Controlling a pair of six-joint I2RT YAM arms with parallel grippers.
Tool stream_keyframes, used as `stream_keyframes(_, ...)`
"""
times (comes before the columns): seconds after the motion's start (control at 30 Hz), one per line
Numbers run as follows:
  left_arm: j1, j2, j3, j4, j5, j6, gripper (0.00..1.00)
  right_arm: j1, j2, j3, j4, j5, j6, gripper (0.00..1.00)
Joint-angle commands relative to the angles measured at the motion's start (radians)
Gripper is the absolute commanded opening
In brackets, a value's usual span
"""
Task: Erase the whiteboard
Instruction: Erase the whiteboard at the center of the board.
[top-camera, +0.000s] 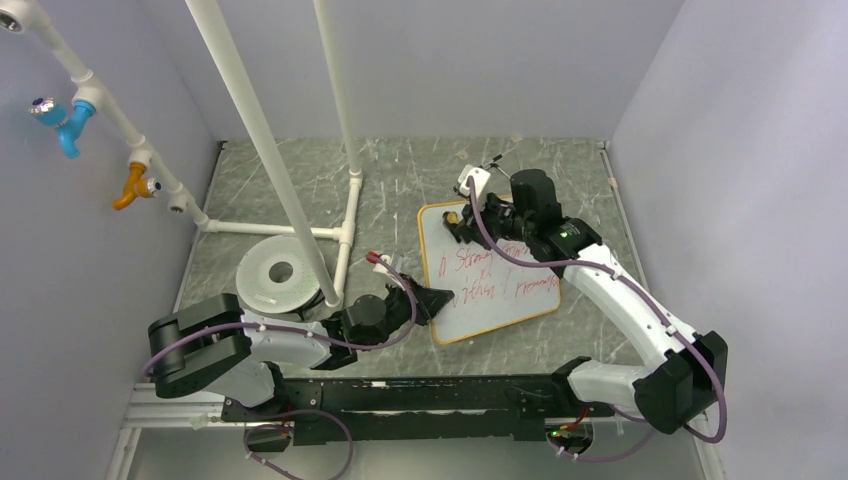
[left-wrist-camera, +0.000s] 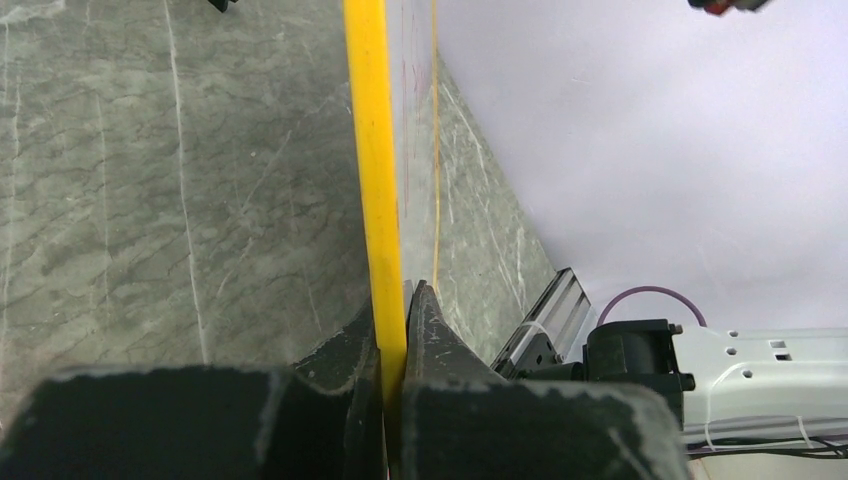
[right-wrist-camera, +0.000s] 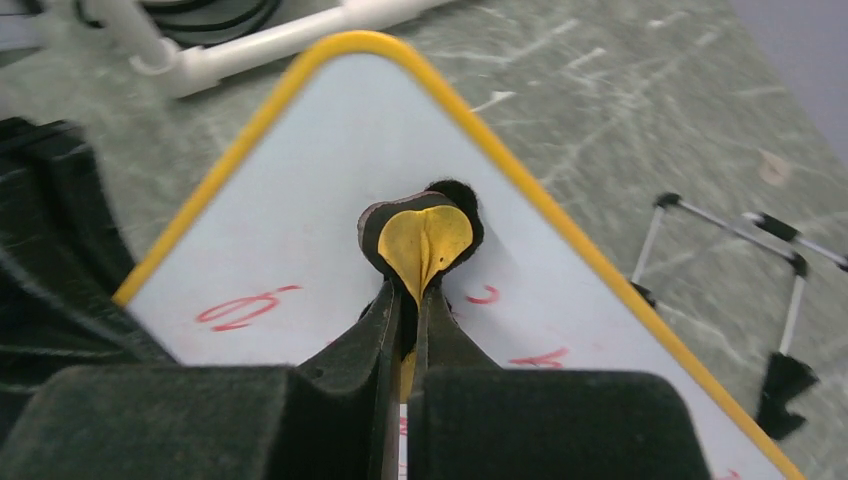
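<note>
Top external view: two arms reach out from the near rail. The left gripper (top-camera: 432, 298) is pinched on the near-left edge of the one whiteboard (top-camera: 500, 285), which is held tilted above the desk (top-camera: 400, 180) right of centre, with red scrawl across it. Further on, the right gripper (top-camera: 458, 224) nips one small pad (top-camera: 452, 216) at the whiteboard's far-left corner. Left of the whiteboard lies one white disc (top-camera: 268, 285) with a centre hole, beside a white pipe frame (top-camera: 350, 200) with two tall uprights. A wall pipe on the left carries one blue fitting (top-camera: 68, 125) and one orange fitting (top-camera: 130, 185).

The desk is grey-green and marbled. Plain pale walls close it in on three sides.

The left wrist view shows the whiteboard (left-wrist-camera: 372, 150) edge-on, its yellow frame clamped in the left gripper (left-wrist-camera: 392, 312). The right wrist view shows the right gripper (right-wrist-camera: 410, 300) squeezing the pad (right-wrist-camera: 425, 235), which is yellow with black backing, over the whiteboard (right-wrist-camera: 300, 220). One small wire stand (right-wrist-camera: 783, 382) sits on the desk beyond it.
</note>
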Motion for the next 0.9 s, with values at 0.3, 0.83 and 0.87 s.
stream_keyframes(0.3, -0.020, 0.006, -0.028, -0.208, 0.050, 0.269, 0.00, 0.030, 0.022, -0.005, -0.134, -0.285, -0.204, 0.00)
stream_keyframes(0.83, -0.020, 0.002, -0.039, -0.194, 0.051, 0.278, 0.00, -0.076, 0.001, -0.052, -0.029, -0.165, -0.095, 0.00)
stream_keyframes(0.87, -0.021, 0.003, -0.034, -0.196, 0.056, 0.282, 0.00, -0.065, 0.001, -0.048, -0.059, -0.227, -0.129, 0.00)
